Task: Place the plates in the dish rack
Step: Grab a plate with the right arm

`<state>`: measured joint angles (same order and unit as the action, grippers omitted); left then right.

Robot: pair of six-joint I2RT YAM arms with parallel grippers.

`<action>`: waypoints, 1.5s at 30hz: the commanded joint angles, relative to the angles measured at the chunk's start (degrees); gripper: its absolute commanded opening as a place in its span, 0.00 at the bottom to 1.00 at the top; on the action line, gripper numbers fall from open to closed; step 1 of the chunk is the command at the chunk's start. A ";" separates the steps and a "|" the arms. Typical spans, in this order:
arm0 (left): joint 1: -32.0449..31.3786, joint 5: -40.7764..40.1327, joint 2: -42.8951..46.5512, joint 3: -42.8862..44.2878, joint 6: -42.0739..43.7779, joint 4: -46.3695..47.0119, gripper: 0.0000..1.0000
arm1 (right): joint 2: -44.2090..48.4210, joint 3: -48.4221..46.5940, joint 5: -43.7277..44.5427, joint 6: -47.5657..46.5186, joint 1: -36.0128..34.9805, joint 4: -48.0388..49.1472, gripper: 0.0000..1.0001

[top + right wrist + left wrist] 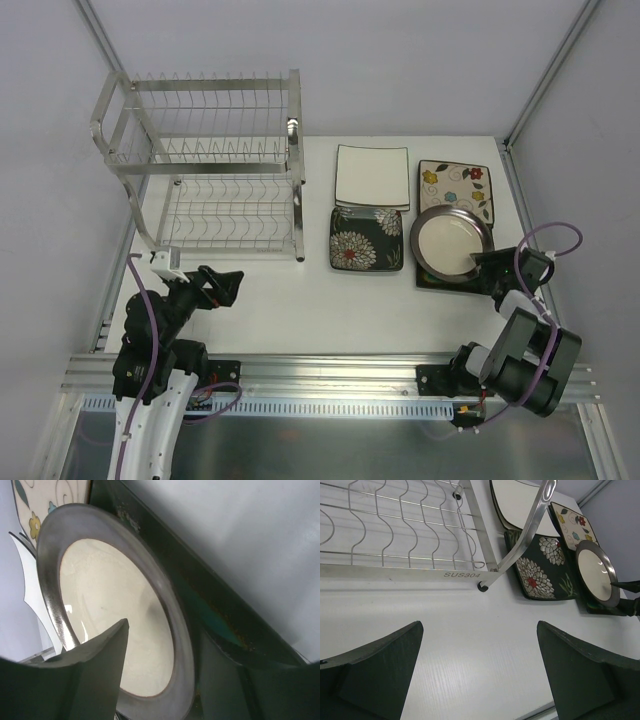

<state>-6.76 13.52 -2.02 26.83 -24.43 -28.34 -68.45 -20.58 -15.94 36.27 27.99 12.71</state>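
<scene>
Round cream plate (450, 238) lies flat atop the teal-centred square plate (428, 281) at the right of the desk (330, 310). Its near-right rim sits between the fingers of the right tool (478, 264), one above and one below. They stand partly apart; whether they pinch it I cannot tell. Dish rack (215, 160) stands well apart at far left, nearer the wide-open, empty left tool (232, 283).
</scene>
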 commanded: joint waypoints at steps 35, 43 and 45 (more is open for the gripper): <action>-1.23 14.16 -25.66 18.34 -12.57 3.29 0.99 | 15.35 -9.47 -15.16 0.20 -0.04 -10.42 0.00; -2.64 16.10 -31.20 20.02 -19.60 5.92 0.99 | 18.70 -12.64 -21.84 0.64 -2.40 -12.44 0.01; -4.38 14.79 -32.43 19.93 -20.31 6.54 0.99 | 19.14 -13.78 -22.90 -0.23 -3.46 -14.37 0.01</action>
<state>-9.17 27.88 -33.28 44.84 -41.30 -25.08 -52.07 -28.58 -29.61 34.52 26.20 -5.13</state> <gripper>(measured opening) 0.991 0.068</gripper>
